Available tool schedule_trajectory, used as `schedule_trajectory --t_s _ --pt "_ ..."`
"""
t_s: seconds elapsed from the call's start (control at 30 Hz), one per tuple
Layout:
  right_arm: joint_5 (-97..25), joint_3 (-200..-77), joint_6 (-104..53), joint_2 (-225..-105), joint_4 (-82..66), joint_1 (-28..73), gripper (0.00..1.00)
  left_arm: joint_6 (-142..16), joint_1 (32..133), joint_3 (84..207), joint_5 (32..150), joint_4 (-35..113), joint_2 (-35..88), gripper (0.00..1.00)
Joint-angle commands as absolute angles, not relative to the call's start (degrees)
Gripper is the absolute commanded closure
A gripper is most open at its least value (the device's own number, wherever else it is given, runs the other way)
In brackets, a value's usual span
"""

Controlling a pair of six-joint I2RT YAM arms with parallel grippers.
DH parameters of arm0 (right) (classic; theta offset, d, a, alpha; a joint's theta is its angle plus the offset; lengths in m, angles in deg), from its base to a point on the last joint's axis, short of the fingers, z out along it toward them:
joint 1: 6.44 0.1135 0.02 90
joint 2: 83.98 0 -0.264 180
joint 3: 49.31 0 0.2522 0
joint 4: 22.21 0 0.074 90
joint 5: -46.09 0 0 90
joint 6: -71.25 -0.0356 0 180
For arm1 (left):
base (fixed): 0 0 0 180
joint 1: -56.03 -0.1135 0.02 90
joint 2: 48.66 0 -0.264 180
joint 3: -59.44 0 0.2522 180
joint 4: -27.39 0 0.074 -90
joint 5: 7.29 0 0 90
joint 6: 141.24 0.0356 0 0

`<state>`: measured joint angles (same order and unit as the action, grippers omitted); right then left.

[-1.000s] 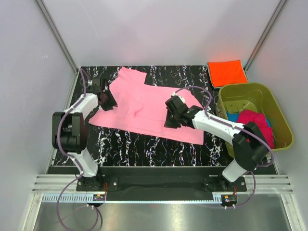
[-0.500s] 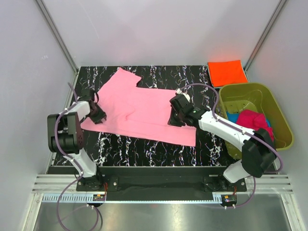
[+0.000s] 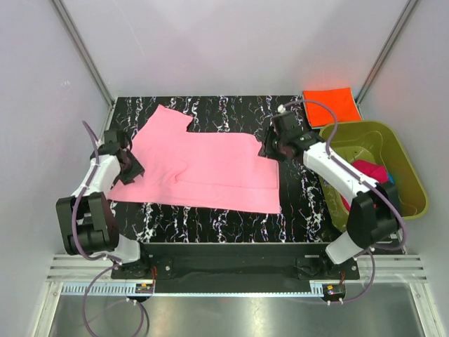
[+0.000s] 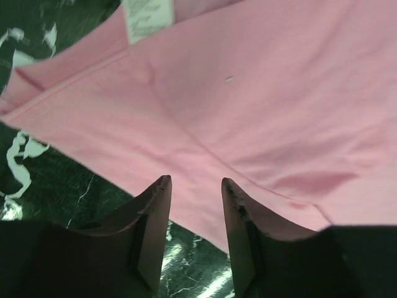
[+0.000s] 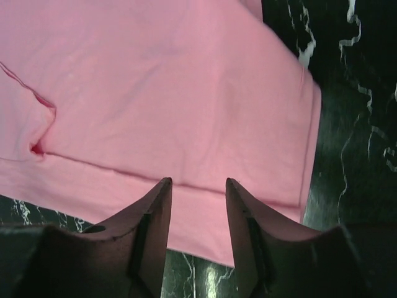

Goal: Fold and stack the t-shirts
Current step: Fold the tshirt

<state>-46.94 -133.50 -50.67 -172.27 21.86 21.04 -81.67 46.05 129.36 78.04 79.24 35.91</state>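
The light pink t-shirt (image 3: 203, 165) lies spread flat on the black marble table (image 3: 231, 112). My left gripper (image 3: 132, 167) is open at the shirt's left edge; in the left wrist view its jaws (image 4: 193, 186) stand apart over the pink hem (image 4: 248, 112), holding nothing. My right gripper (image 3: 270, 150) is open at the shirt's right far corner; in the right wrist view (image 5: 197, 183) it hangs over the pink fabric (image 5: 161, 93). The orange t-shirt (image 3: 331, 105) lies folded at the back right. The magenta t-shirt (image 3: 372, 172) is in the tub. The blue one is hidden.
The olive-green tub (image 3: 393, 151) stands at the right edge, under my right arm's reach. A white label (image 4: 149, 15) shows on the pink shirt near the left gripper. Grey walls close in the table at the back and both sides.
Both arms moved apart, left gripper leftward and right gripper right and back. The pink shirt was drawn out wider and flatter and shifted left.
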Motion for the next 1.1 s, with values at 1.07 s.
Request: schedule_trajectory --t_s 1.07 --pt "-15.52 -176.62 -20.86 -220.03 32.33 4.54 0.50 -74.53 45.75 140.96 101.26 67.34 57.07 0.52"
